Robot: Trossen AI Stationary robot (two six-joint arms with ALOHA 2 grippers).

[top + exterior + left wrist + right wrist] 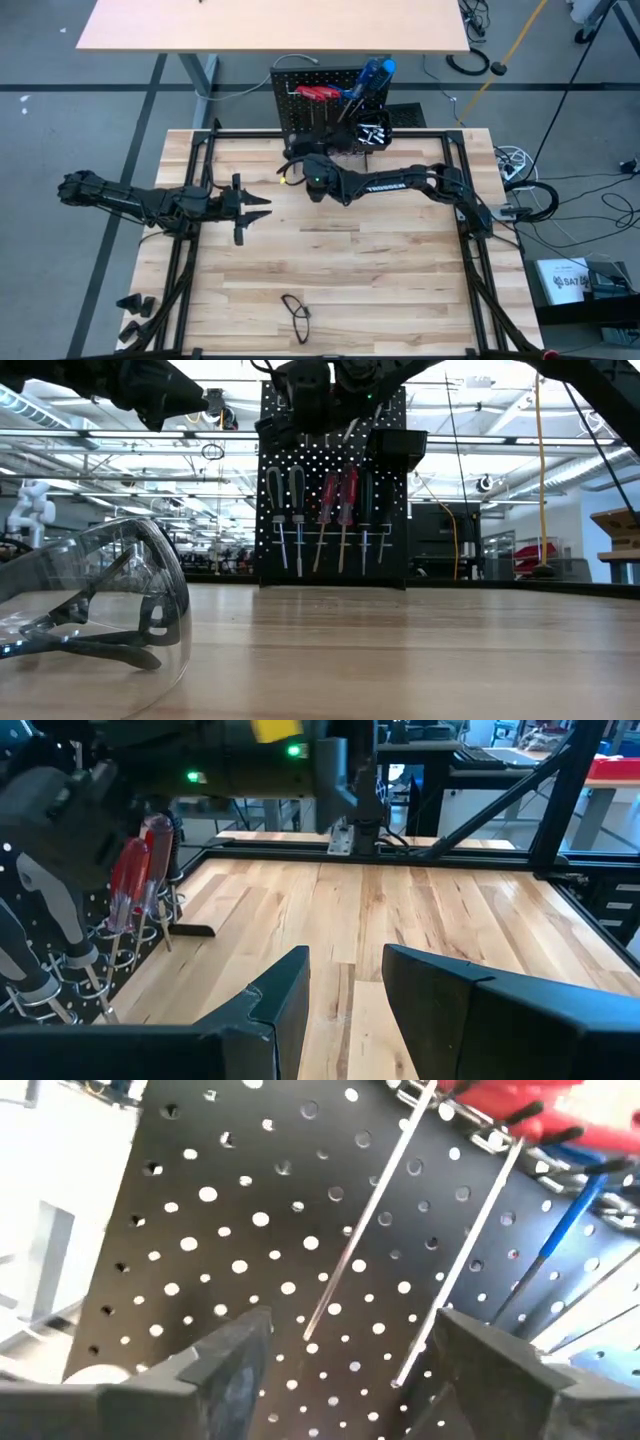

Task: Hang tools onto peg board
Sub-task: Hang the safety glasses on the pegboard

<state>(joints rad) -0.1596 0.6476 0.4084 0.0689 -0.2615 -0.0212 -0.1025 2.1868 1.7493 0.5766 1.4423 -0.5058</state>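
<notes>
Seen from above: right gripper (297, 160) up against the peg board (300, 100) at the far edge of the wooden table (400, 290), fingers spread wide with nothing between them. In its own wrist view, both dark fingers (235, 1365) flanking bare perforated panel (200, 1230), two thin metal shafts (365, 1230) hanging just ahead, red handles (520, 1110) and a blue shaft (560, 1230) off to one side.

Across the table at eye level: peg board (335, 490) standing upright, a row of screwdrivers hung handle-up on its hooks — two black-handled (285, 490), two red-handled (338, 490), darker ones beside them — with a small black bin (400, 445) at its upper corner. More tools, blue-handled (375, 75) among them, hanging on the board beside the bin in the overhead view.

Left gripper (255, 208) well apart from the board, over the table's left-middle, fingers (285, 995) partly parted and holding nothing, bare planks showing between them.

Clear safety glasses (95, 605) lying near the table's front edge, close to the low camera; same glasses (297, 312) small in the overhead view.
</notes>
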